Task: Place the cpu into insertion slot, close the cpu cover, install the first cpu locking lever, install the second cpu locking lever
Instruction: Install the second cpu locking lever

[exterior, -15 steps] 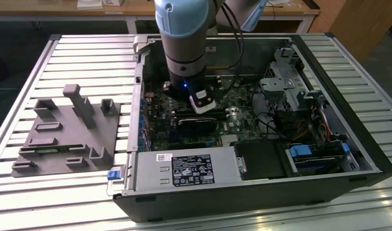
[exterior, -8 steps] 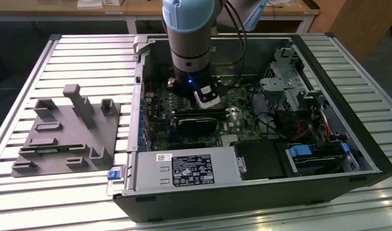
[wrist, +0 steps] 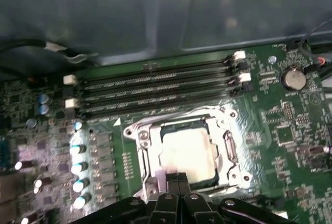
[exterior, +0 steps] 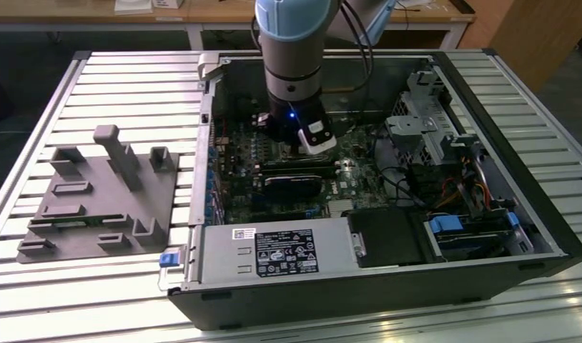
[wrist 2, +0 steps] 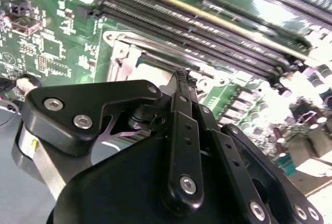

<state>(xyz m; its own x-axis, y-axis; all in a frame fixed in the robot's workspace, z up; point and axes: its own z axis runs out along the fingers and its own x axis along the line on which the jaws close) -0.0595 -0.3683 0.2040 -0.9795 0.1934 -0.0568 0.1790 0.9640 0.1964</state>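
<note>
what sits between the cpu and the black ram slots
In the first wrist view, the cpu cover's thin metal edge and a strip of green board separate the cpu from the ram slots.

Slatted metal table [exterior: 71, 286], wooden desk [exterior: 100, 14] behind.

The cpu [wrist: 188, 151], a flat square chip with a pale silver-grey top, lies level inside the insertion slot [wrist: 226, 149] on the green board, just beside the four long memory slots. The cpu cover [wrist: 145, 154], a thin silvery frame, surrounds the chip.
</note>
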